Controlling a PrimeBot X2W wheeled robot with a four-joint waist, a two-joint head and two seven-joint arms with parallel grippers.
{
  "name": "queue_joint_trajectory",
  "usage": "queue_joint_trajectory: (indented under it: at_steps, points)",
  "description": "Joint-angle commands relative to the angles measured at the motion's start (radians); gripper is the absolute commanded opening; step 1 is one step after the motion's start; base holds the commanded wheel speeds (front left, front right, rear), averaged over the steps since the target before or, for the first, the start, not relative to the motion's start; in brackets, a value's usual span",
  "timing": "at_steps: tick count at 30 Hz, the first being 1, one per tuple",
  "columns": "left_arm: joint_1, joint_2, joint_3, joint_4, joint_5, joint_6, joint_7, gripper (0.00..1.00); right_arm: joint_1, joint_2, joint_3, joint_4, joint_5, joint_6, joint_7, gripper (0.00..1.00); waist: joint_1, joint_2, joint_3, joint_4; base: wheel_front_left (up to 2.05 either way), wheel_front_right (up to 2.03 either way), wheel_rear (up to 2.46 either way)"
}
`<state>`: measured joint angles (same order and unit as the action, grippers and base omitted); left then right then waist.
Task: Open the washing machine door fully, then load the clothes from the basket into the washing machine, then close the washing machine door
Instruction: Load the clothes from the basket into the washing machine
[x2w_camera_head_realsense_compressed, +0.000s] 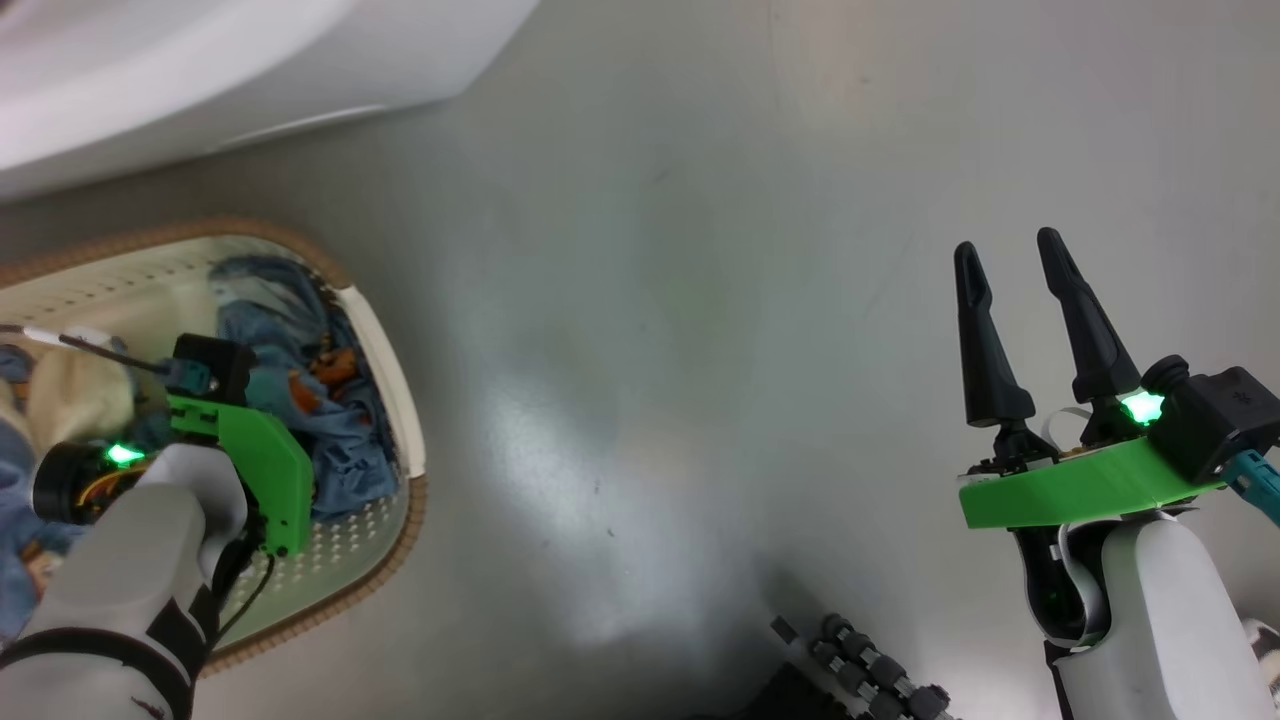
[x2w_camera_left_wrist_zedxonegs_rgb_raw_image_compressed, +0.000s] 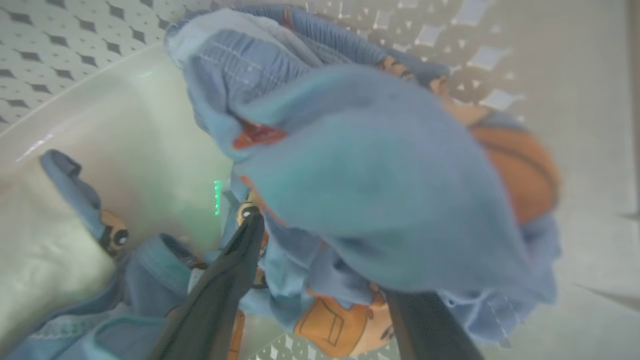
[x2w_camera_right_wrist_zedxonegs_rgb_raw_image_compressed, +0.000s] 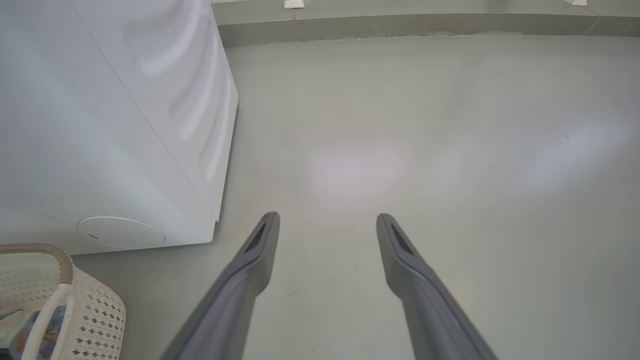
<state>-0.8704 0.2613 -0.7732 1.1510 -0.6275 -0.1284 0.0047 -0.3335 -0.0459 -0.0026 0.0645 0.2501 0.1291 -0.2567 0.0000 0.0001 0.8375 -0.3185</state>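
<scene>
Laundry area: washing machine (x2w_camera_right_wrist_zedxonegs_rgb_raw_image_compressed: 100, 125), clothes basket (x2w_camera_right_wrist_zedxonegs_rgb_raw_image_compressed: 95, 310)

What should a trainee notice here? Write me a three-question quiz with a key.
1. Where is the left gripper? A) down in the basket among the clothes; B) inside a drum; C) on a shelf.
2. True or false: the right gripper is open over the floor, holding nothing.
3. Fill in: the basket stands on the floor beside the white ____.
Key: 1 A. 2 True. 3 washing machine.
</scene>
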Motion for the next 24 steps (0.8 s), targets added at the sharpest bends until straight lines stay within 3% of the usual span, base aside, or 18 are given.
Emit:
queue_joint_trajectory:
  at_steps: [1,17,18,19,24]
  points:
    - [-0.007,0.027,-0.001,0.003,-0.021,-0.002,0.013,1.00,0.018,-0.004,0.024,-0.023,0.015,0.002,-0.005,1.00,0.0000,-0.0001,0.047,-0.041,0.00,0.00,0.00]
    - [-0.109,-0.018,-0.044,0.081,-0.109,-0.002,0.043,1.00,0.031,-0.004,0.018,-0.039,0.010,0.002,-0.005,1.00,0.0000,-0.0001,0.083,-0.029,0.00,0.00,0.00]
    - [-0.113,-0.020,-0.046,0.087,-0.110,-0.002,0.042,0.35,0.031,-0.004,0.018,-0.039,0.009,0.002,-0.005,1.00,0.0000,-0.0001,0.084,-0.028,0.00,0.00,0.00]
    - [-0.116,-0.021,-0.049,0.093,-0.109,-0.002,0.039,0.00,0.030,-0.004,0.019,-0.038,0.009,0.002,-0.005,1.00,0.0000,-0.0001,0.084,-0.028,0.00,0.00,0.00]
    - [-0.118,-0.019,-0.062,0.115,-0.105,-0.002,0.030,0.00,0.023,-0.004,0.023,-0.036,0.008,0.002,-0.005,1.00,0.0000,-0.0001,0.082,-0.026,0.00,0.00,0.00]
